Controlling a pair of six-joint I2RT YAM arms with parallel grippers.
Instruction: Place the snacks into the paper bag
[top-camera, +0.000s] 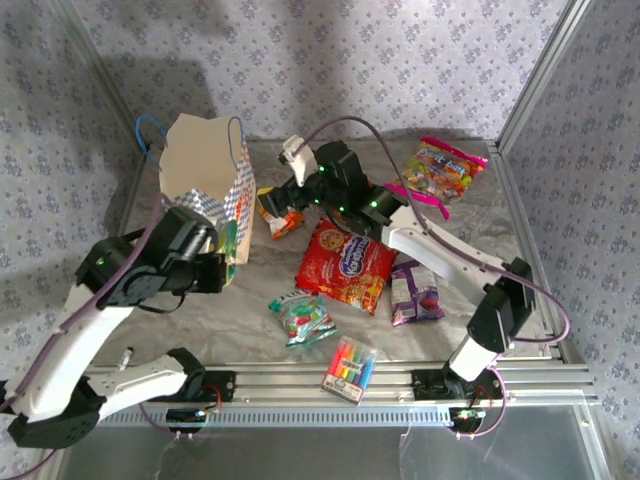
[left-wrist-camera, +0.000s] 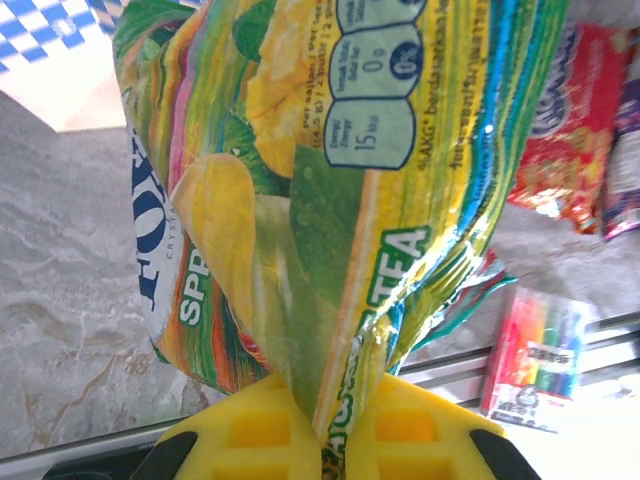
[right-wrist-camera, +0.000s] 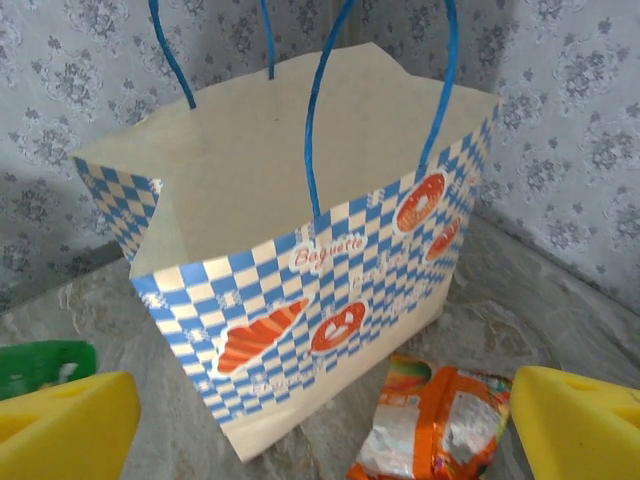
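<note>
Jaws of the left gripper are clamping the green-yellow packet by its edge, seemingly just beside the paper bag. The right gripper is hovering with fingers spread wide above the orange-white packet, near the bag's base.

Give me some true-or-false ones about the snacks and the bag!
1. The left gripper pinches the green-yellow packet. True.
2. The paper bag lies flat on its side. False: it stands upright with its mouth open.
3. The red cookie bag is inside the paper bag. False: it lies on the table.
4. The right gripper is open, near the orange-white packet. True.
</note>
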